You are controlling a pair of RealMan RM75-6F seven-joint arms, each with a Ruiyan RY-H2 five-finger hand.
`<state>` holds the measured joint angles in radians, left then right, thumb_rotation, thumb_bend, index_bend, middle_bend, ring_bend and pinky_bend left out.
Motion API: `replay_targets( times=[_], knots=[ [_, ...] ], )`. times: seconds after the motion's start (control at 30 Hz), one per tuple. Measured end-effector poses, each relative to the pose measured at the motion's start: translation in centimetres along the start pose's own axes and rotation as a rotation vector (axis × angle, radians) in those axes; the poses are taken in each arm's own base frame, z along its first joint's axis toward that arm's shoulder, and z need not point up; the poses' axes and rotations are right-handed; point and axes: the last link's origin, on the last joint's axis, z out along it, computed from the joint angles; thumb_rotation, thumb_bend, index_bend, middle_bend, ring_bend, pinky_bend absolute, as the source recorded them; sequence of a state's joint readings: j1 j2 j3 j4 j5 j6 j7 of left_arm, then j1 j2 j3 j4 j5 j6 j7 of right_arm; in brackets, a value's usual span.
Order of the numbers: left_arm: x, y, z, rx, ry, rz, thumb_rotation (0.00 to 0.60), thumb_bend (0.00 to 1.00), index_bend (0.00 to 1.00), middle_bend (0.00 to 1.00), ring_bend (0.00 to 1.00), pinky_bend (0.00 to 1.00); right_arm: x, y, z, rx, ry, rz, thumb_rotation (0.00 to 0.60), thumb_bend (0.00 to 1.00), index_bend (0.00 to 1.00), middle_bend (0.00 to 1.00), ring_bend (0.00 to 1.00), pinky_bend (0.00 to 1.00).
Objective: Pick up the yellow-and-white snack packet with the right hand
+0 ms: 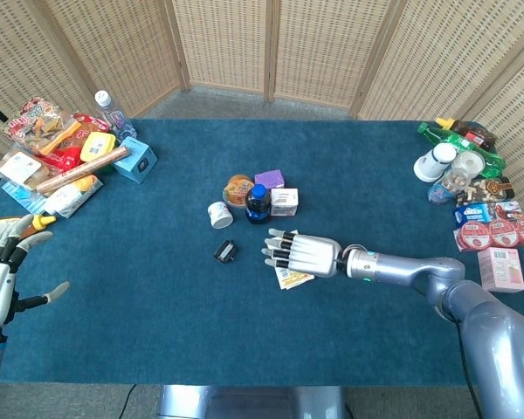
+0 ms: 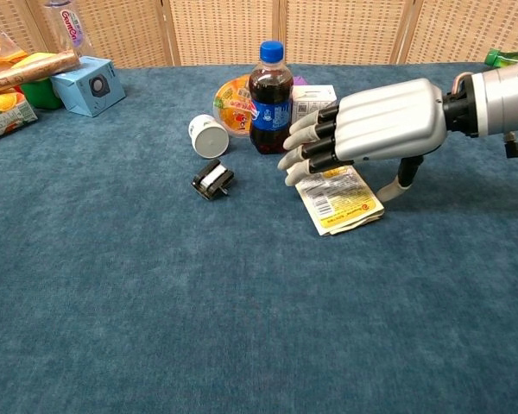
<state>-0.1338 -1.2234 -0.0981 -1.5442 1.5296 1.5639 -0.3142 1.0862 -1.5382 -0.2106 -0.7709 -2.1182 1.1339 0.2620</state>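
The yellow-and-white snack packet (image 1: pixel 291 278) (image 2: pixel 341 201) lies flat on the blue table, just in front of the cola bottle. My right hand (image 1: pixel 302 253) (image 2: pixel 363 133) hovers palm down right over its far half, fingers stretched out toward the left and thumb hanging down beside the packet's right edge. It holds nothing; the packet's upper part is hidden under the hand. My left hand (image 1: pixel 2 278) stays at the table's left edge, fingers spread, holding nothing.
Behind the packet stand a cola bottle (image 2: pixel 269 85), a jelly cup (image 2: pixel 233 97), a small white box (image 2: pixel 309 103) and a white cup (image 2: pixel 208 135). A black clip (image 2: pixel 212 181) lies to the left. Snack piles (image 1: pixel 57 157) (image 1: pixel 476 196) fill the table's far corners.
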Motion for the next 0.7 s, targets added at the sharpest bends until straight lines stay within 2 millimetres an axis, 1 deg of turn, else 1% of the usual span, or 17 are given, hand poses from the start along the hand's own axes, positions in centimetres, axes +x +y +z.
replay_targets(
  times=[0.13,0.27,0.3,0.37,0.4,0.43,0.47,0.5,0.53,0.63,0.7],
  knots=[
    [0.0,0.0,0.0,0.001,0.0,-0.002,0.6,0.17,0.25,0.0,0.0,0.0,-0.3,-0.1,0.3,0.007,-0.01,-0.007,0.6,0.23,0.13,0.0,0.0,0.0],
    [0.0,0.0,0.0,0.001,0.001,-0.005,0.6,0.17,0.25,0.0,0.0,0.0,-0.5,-0.1,0.4,0.01,-0.014,0.002,0.6,0.28,0.23,0.0,0.0,0.0],
    [0.0,0.0,0.0,0.001,0.001,-0.006,0.6,0.17,0.25,0.0,0.0,0.0,-0.6,-0.2,0.5,0.014,-0.013,0.009,0.6,0.3,0.26,0.02,0.0,0.0],
    [0.0,0.0,0.0,0.0,0.001,-0.007,0.6,0.17,0.25,0.0,0.0,0.0,-0.6,-0.3,0.4,0.022,-0.01,0.02,0.6,0.35,0.31,0.11,0.0,0.0],
    [0.0,0.0,0.0,-0.001,0.0,-0.007,0.6,0.17,0.25,0.0,0.0,0.0,-0.7,-0.4,0.4,0.028,-0.008,0.028,0.6,0.38,0.35,0.2,0.0,0.0],
    [0.0,0.0,0.0,-0.002,0.0,-0.008,0.6,0.17,0.25,0.0,0.0,0.0,-0.7,-0.5,0.4,0.033,-0.006,0.035,0.6,0.42,0.4,0.29,0.02,0.03],
    [0.0,0.0,0.0,-0.002,0.0,-0.007,0.6,0.17,0.25,0.0,0.0,0.0,-0.8,-0.6,0.4,0.038,-0.003,0.042,0.6,0.44,0.43,0.35,0.04,0.05],
    [0.0,0.0,0.0,-0.003,0.001,-0.007,0.6,0.17,0.25,0.0,0.0,0.0,-0.8,-0.8,0.4,0.044,0.003,0.051,0.6,0.48,0.47,0.43,0.09,0.11],
    [0.1,0.0,0.0,-0.004,0.002,-0.007,0.6,0.17,0.25,0.0,0.0,0.0,-0.8,-0.9,0.4,0.048,0.008,0.058,0.6,0.51,0.5,0.48,0.14,0.17],
    [0.0,0.0,-0.1,-0.004,0.002,-0.007,0.6,0.17,0.25,0.0,0.0,0.0,-0.6,-1.2,0.3,0.059,0.034,0.083,0.6,0.56,0.55,0.55,0.25,0.28],
    [0.0,0.0,-0.1,-0.005,0.002,-0.007,0.6,0.17,0.25,0.0,0.0,0.0,-0.4,-1.3,0.0,0.057,0.056,0.095,0.6,0.57,0.57,0.58,0.28,0.31]
  ],
)
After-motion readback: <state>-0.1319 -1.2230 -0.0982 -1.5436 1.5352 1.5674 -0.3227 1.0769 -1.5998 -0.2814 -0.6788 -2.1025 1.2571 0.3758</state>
